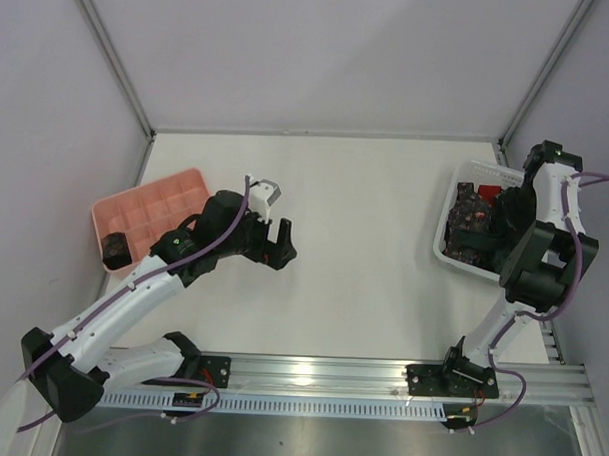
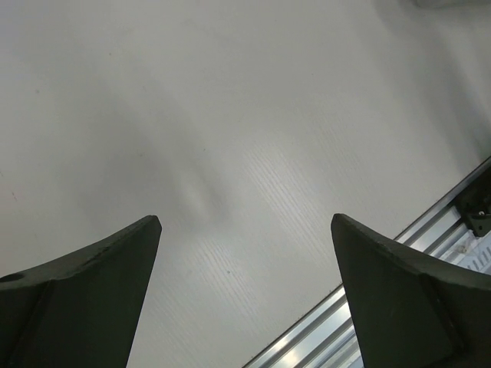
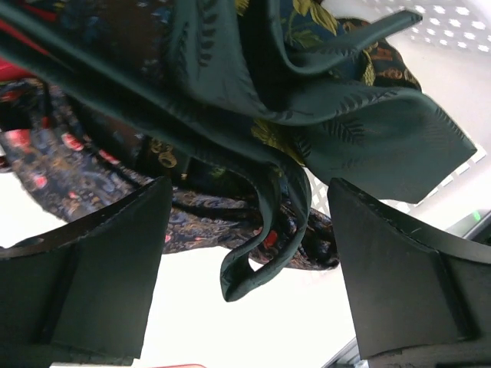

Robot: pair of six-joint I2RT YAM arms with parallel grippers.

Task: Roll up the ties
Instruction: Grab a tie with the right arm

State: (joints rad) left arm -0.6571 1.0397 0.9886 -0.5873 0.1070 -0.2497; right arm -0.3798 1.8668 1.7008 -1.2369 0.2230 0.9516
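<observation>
Presently both arms have their fingers spread, one over bare table and one at the basket of ties (image 1: pixel 470 226).
The left gripper (image 2: pixel 245 222) hangs open above the white table (image 1: pixel 365 210), gripping nothing. The right gripper (image 3: pixel 249 184) is at the white basket (image 1: pixel 447 218), fingers wide apart on either side of a loose fold of dark green tie (image 3: pixel 360 130), not pinching it. A floral tie (image 3: pixel 46 169) lies tangled behind. One rolled coil (image 1: pixel 116 247) sits in the near-left corner compartment of the pink tray (image 1: pixel 186 179).
</observation>
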